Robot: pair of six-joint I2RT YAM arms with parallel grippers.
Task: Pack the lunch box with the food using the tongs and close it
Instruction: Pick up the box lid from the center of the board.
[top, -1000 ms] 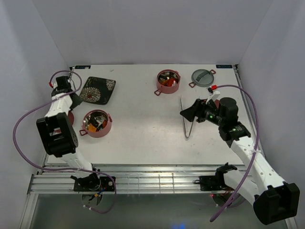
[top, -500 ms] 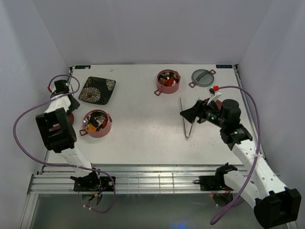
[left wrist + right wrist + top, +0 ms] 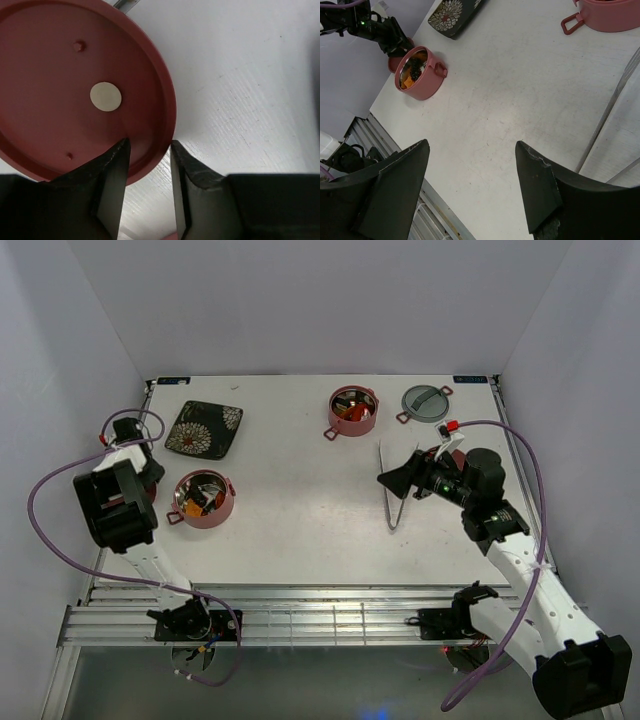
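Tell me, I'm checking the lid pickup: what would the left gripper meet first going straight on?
Probably the red disc lid, whose rim lies between the left gripper's open fingers. Depth is unclear.

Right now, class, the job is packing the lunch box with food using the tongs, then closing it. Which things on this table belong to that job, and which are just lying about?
Belong to the job:
- near red bowl
- far red bowl
- food pieces in both bowls
- red disc lid
- grey metal top lid
- tongs

Just lying about:
- dark patterned square plate
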